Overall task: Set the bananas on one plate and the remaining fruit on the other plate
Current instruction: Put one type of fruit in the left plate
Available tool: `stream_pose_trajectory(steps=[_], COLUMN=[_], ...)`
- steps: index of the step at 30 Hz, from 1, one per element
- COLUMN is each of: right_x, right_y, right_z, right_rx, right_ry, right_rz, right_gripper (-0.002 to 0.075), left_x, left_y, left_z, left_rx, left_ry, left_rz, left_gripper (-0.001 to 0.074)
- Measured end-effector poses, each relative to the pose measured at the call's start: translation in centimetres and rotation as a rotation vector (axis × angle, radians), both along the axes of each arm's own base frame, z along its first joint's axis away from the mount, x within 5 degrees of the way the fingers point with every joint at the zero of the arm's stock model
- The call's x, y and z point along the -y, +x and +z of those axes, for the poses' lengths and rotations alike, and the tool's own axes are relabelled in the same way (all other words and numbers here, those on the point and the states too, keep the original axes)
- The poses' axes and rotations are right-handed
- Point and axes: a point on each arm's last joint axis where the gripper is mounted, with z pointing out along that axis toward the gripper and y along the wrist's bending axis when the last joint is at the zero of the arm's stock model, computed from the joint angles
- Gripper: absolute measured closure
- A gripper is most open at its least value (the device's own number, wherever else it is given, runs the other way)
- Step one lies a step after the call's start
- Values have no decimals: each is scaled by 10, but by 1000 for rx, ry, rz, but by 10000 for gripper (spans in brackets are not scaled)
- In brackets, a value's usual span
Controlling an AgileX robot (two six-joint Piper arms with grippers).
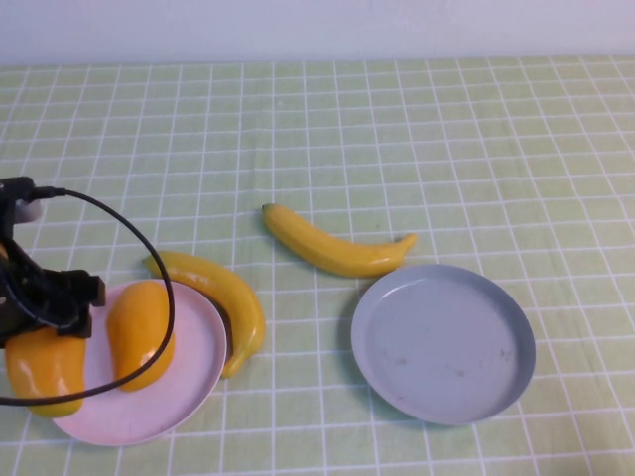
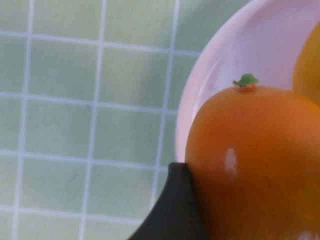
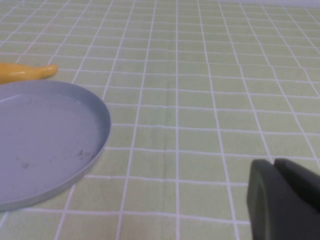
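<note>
high view: left gripper (image 1: 45,342) is clenching one glossy orange-yellow oval mango (image 1: 42,365) over the pale pink round plate's (image 1: 193,382) left rim, second mango (image 1: 139,332) lying on it. two slim yellow bananas (image 1: 337,248) (image 1: 223,297) are lying on the green checked cloth (image 1: 446,139) (grey-blue plate (image 1: 442,342) bare). right gripper (image 3: 287,200) is hovering beside the grey plate, fingers pressed together.
</note>
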Motion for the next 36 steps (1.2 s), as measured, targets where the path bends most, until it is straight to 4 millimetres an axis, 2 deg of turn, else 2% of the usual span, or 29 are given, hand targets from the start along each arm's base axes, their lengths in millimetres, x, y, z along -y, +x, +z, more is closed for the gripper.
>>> stream_pose_trajectory(steps=[9,17,24,28,32,36], right_x=[0,0,0,0,0,0], right_y=[0,0,0,0,0,0], right_z=[0,0,0,0,0,0], right_rx=[0,0,0,0,0,0], right_ry=[0,0,0,0,0,0], right_rz=[0,0,0,0,0,0], right_gripper=[741,741,741,741,741,741], left_x=[7,8,8,6,5,2], left_y=[12,15,15,14,12,-2], left_z=[-14,-19,-27,-30,-26,-2], left_rx=[23,19,1,-8,8,101], left_ry=[-85,-83,-76,-56,-55,-72], left_rz=[33,23,15,18,20,19], left_gripper=[143,134,71,69,69,88])
